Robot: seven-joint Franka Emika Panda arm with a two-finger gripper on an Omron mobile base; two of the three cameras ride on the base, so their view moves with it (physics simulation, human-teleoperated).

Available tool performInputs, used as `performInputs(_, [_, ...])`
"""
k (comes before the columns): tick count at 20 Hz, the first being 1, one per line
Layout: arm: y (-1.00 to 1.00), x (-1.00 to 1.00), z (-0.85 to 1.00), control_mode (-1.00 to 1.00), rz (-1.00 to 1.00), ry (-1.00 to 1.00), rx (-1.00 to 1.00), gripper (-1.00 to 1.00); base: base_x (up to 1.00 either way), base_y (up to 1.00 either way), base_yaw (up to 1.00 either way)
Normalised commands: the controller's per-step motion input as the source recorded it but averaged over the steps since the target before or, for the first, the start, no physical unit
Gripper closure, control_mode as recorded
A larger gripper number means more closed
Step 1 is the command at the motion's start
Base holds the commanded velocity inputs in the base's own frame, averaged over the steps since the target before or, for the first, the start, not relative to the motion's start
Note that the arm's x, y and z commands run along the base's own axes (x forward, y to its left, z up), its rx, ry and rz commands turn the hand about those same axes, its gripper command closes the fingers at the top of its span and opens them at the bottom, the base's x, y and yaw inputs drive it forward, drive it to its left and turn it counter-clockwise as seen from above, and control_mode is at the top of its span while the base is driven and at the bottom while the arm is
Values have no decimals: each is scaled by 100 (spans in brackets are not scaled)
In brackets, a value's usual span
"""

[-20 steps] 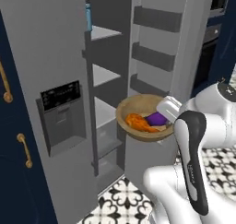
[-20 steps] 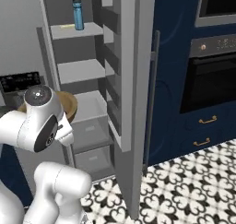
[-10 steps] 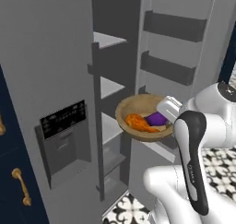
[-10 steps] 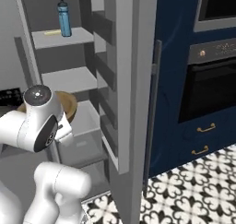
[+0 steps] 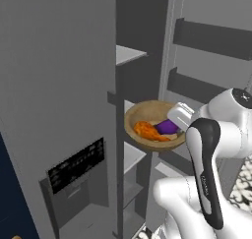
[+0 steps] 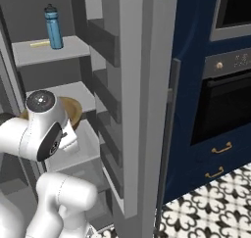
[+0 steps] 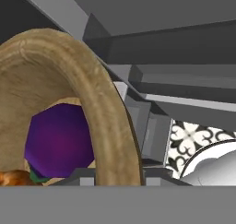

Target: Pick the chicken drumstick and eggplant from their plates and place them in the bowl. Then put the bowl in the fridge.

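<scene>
My gripper [image 5: 175, 121] is shut on the near rim of the light-brown wooden bowl [image 5: 142, 114] and holds it level in front of the open fridge [image 5: 59, 71]. The orange drumstick [image 5: 147, 131] and the purple eggplant [image 5: 168, 127] lie side by side inside it. In the hand view the thick bowl rim [image 7: 103, 112] runs between my fingertips [image 7: 83, 174], with the eggplant [image 7: 57, 140] behind it and a bit of the drumstick [image 7: 14, 177] at the lower left. My arm partly hides the bowl [image 6: 74, 107] in the right base view. The two plates are out of view.
Grey shelves [image 5: 129, 54] run inside the fridge. Its left door carries the dark dispenser panel [image 5: 76, 165]. A blue bottle [image 6: 53, 26] stands on an upper shelf. The open right door [image 6: 142, 95] with its bins [image 6: 105, 80] stands beside me. Past it is a navy cabinet with an oven [image 6: 228, 100].
Both base views have shifted and the fridge has grown larger, so the base has driven closer. The bowl stays in my gripper with both foods inside.
</scene>
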Motion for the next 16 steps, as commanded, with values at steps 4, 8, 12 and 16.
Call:
performInputs(4, [0, 0, 0, 100, 0, 0, 0, 100, 49, -11, -4])
performInputs(8, [0, 0, 0, 100, 0, 0, 0, 100, 15, 2, -16])
performInputs(12, [8, 43, 0, -100, -15, -21, 2, 100, 0, 0, 0])
performInputs(16, [14, 48, 0, -100, -4, -9, 4, 100, 0, 0, 0])
